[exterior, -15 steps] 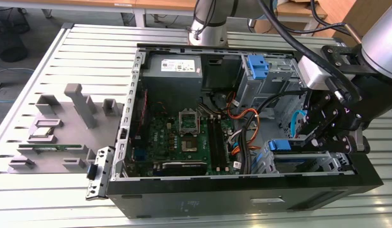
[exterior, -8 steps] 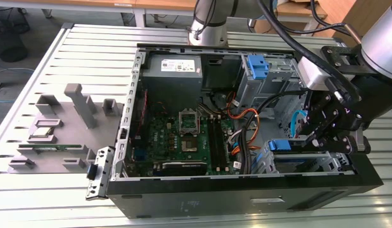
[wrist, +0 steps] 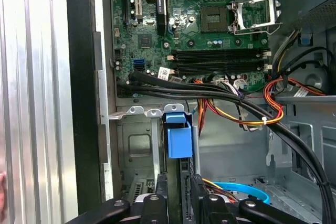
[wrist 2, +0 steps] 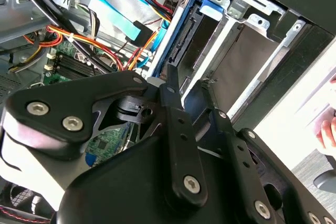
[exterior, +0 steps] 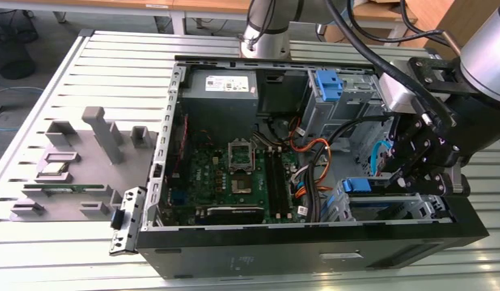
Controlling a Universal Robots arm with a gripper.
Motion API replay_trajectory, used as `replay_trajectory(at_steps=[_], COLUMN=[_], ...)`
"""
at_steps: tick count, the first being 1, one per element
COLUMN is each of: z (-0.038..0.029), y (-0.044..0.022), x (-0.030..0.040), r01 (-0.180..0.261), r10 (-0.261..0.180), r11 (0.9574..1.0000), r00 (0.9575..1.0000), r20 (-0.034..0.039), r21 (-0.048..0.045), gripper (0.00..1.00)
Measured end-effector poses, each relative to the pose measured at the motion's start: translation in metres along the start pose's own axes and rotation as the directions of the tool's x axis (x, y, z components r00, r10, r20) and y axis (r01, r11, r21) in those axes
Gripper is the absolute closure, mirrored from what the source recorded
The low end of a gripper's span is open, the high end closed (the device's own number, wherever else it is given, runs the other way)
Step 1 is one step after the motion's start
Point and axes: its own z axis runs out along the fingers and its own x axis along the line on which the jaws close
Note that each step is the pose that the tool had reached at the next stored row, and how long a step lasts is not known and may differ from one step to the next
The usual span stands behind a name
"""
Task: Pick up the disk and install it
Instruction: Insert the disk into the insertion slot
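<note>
The disk [wrist 2: 185, 38] stands on edge in its blue carrier frame inside the metal drive cage [wrist 2: 252, 51] at the case's front corner, connector edge facing out. In the first wrist view the carrier's blue tab [wrist: 178, 142] sticks up in the bay beside the cage wall [wrist: 137, 145]. My gripper [wrist 2: 190, 95] reaches down onto the disk, one black finger on each face, and is shut on it. In the exterior view the gripper [exterior: 399, 179] hangs over the cage at the exterior view's right, with the blue carrier [exterior: 360, 185] just beside it.
Black and orange cable bundles [wrist: 236, 100] cross between the motherboard [wrist: 210, 40] and the bay. A taller blue bracket [exterior: 329, 85] sits on the upper cage. A grey parts fixture [exterior: 72, 163] lies on the slatted table at the exterior view's left. A person's hand [wrist 2: 328, 129] is beside the case.
</note>
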Motion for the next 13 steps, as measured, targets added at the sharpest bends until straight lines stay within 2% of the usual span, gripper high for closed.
replay_trajectory(at_steps=[3, 5, 13], z=[0.0001, 0.0002, 0.0006], y=[0.0000, 0.0000, 0.0000], x=[-0.0001, -0.0003, -0.0005], r01=[0.000, 0.000, 0.000], r10=[0.000, 0.000, 0.000], r11=[1.0000, 1.0000, 1.0000], r00=[1.0000, 1.0000, 1.0000], r20=[-0.0008, -0.0056, -0.0092], r21=[0.0001, 0.0004, 0.0007], gripper=[0.68, 0.68, 0.68])
